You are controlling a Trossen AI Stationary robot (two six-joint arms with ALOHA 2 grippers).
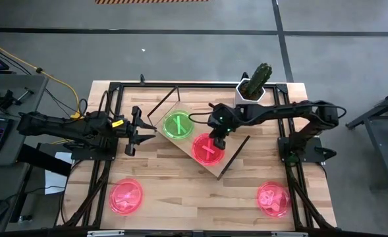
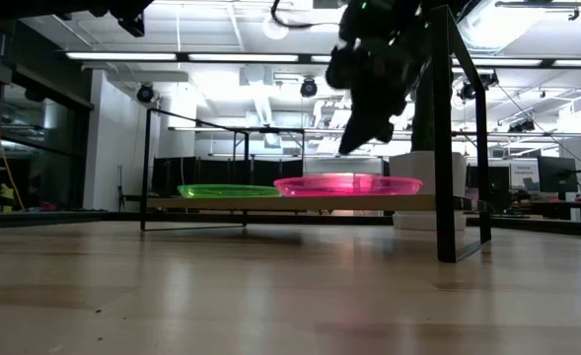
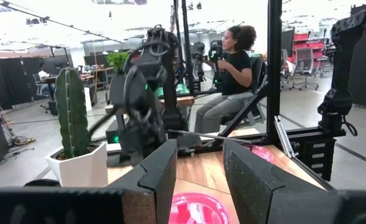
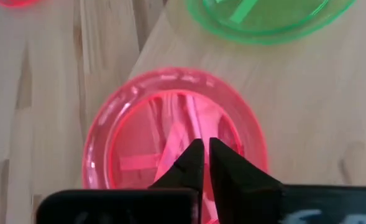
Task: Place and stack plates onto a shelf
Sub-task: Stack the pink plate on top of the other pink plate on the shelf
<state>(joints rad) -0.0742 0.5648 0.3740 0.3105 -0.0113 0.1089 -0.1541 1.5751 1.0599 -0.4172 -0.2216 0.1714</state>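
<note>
High view: right pincer (image 1: 213,142), fingers nearly together and empty, hangs over a pink plate (image 1: 208,149) on the shelf (image 1: 236,146); dropping lower could push this plate off the near edge.

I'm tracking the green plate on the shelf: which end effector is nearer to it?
Right. The left end effector is held much higher, off the shelf; the right end effector hangs above the neighbouring pink plate.

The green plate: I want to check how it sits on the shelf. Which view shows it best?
The high view: the green plate lies whole on the shelf, beside the pink plate. The low view gives only its edge, the right wrist view a cropped part, the left wrist view nothing.
</note>
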